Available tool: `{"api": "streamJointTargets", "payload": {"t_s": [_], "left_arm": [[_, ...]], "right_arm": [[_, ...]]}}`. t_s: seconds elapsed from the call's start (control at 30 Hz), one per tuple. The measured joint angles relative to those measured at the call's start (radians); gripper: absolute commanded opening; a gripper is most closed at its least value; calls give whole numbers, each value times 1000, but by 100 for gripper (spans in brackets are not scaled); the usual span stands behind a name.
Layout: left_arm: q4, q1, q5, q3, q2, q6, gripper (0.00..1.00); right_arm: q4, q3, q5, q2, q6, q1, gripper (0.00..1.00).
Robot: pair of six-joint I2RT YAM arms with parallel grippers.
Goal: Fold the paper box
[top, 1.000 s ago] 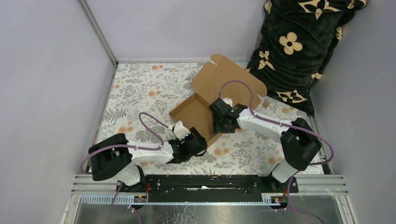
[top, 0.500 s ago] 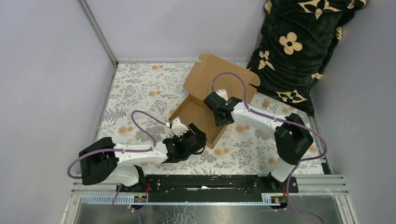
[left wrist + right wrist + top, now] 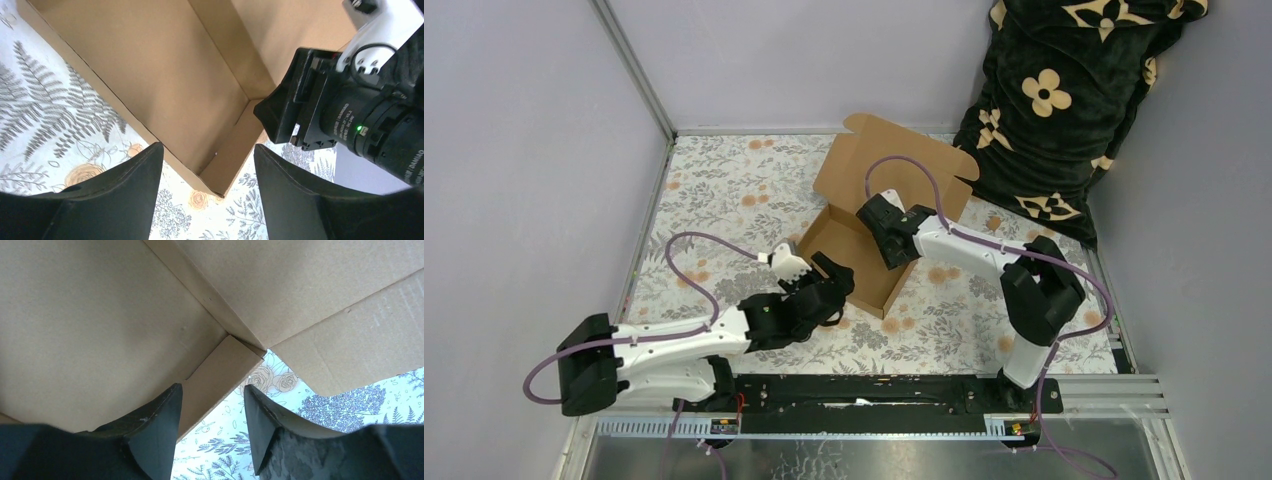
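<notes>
The paper box (image 3: pixel 856 252) is a brown cardboard tray on the flowered cloth, with its lid (image 3: pixel 894 165) standing up at the far side. My left gripper (image 3: pixel 832 285) is open above the tray's near corner (image 3: pixel 220 186), which shows between its black fingers (image 3: pixel 130 195) without touching them. My right gripper (image 3: pixel 882 238) is open over the tray's right side. Its left finger (image 3: pixel 157 427) is inside the tray and its right finger (image 3: pixel 267 427) outside, so the side wall (image 3: pixel 220 372) lies between them with a gap. The left wrist view also shows the right gripper (image 3: pixel 292 117).
A black blanket with cream flowers (image 3: pixel 1064 100) is heaped at the back right, just beyond the lid. Grey walls and a metal post (image 3: pixel 634 70) close in the left and back. The arms' mounting rail (image 3: pixel 874 390) runs along the near edge.
The lid stands about as upright as before, and the box has barely shifted. My left arm has lifted up from the near corner. The right gripper moved farther back.
</notes>
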State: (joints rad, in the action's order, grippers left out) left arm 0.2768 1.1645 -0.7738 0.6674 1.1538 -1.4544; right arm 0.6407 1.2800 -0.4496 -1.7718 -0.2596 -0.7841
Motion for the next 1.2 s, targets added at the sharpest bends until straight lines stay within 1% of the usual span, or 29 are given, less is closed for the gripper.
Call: {"api": "streamJointTargets", "payload": {"t_s": [0.1, 0.17, 0.27, 0.37, 0.4, 0.43, 0.5, 0.6, 0.67, 0.77, 0.93, 1.0, 1.03, 1.13, 1.2], "left_arm": [[33, 0, -48, 2, -53, 39, 75], [49, -6, -77, 5, -78, 64, 78], [69, -50, -97, 8, -110, 122, 79], [50, -185, -63, 4, -145, 228, 80], [30, -257, -31, -4, -163, 278, 80], [16, -301, -9, -10, -171, 309, 80], [-19, -417, 60, -26, -183, 388, 80], [-61, -564, 163, -30, -147, 500, 80], [-77, -617, 219, -21, -91, 552, 80], [-100, -665, 287, -4, 11, 612, 80], [-125, -696, 353, -4, 66, 652, 80], [-137, -701, 369, -4, 67, 661, 80], [-143, -702, 374, -4, 67, 663, 80], [-156, -705, 386, -4, 66, 669, 80], [-158, -709, 391, -4, 66, 672, 80]], "right_arm": [[1, 0, 13, 15, -10, 2, 59], [3, 0, 18, 36, -23, 2, 61], [20, 5, 22, 67, -50, 2, 63], [34, 9, 26, 84, -103, 2, 65], [36, 6, 26, 89, -125, 2, 68], [33, -1, 28, 95, -148, 2, 69], [22, -40, 43, 122, -202, 2, 70], [-4, -108, 75, 166, -275, 2, 69], [-32, -150, 98, 183, -321, 2, 68], [-76, -199, 122, 188, -377, 2, 68], [-117, -225, 143, 184, -428, 2, 63], [-136, -225, 152, 175, -436, 2, 60], [-143, -225, 156, 167, -439, 2, 57], [-161, -225, 162, 130, -439, 2, 52], [-166, -228, 167, 99, -436, 2, 46]]}}
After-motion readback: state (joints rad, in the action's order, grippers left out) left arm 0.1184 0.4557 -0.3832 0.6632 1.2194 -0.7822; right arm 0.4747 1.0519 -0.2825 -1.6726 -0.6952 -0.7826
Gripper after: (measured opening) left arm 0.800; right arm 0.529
